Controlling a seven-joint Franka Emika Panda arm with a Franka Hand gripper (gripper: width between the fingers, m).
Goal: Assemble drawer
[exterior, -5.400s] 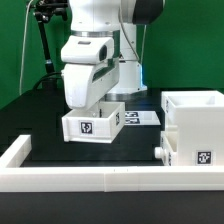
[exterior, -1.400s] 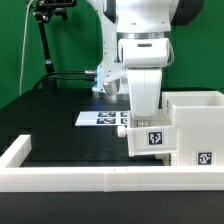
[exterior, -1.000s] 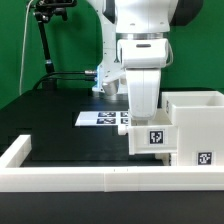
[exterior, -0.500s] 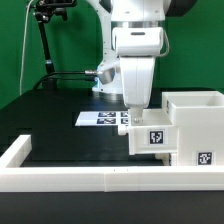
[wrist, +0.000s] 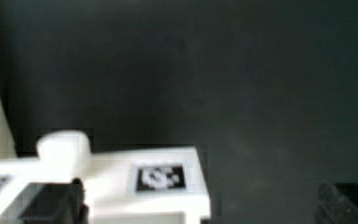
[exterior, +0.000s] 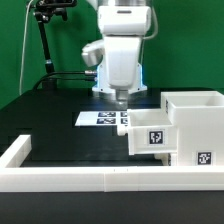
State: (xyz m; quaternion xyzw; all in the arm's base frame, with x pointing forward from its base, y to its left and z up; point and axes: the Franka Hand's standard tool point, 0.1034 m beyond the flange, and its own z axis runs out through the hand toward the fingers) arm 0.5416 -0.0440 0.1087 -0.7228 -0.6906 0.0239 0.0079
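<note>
I have the gripper (exterior: 119, 99) hanging above the black table (exterior: 60, 125), clear of everything and holding nothing; in the wrist view its two dark fingertips (wrist: 48, 203) sit far apart at the frame's corners, so I read the jaws as spread wide. The drawer shell (exterior: 195, 128) stands at the exterior view's right, tall and open-topped, and one small tray (exterior: 152, 138) pokes out of its side face, tag facing the camera, only partly pushed in by my reading. Behind the gripper lies the marker board (exterior: 100, 118), flat on the table. In the wrist view I catch a white tagged tray corner with a round knob (wrist: 60, 150), though it is too blurred to say more. My judgement: the step now is seating that tray fully. To do it well I would come down level with the tray's front, square to the shell's opening, and push straight along the slide, slow and steady, since any skew could jam the tray or shove the whole shell across the table.
</note>
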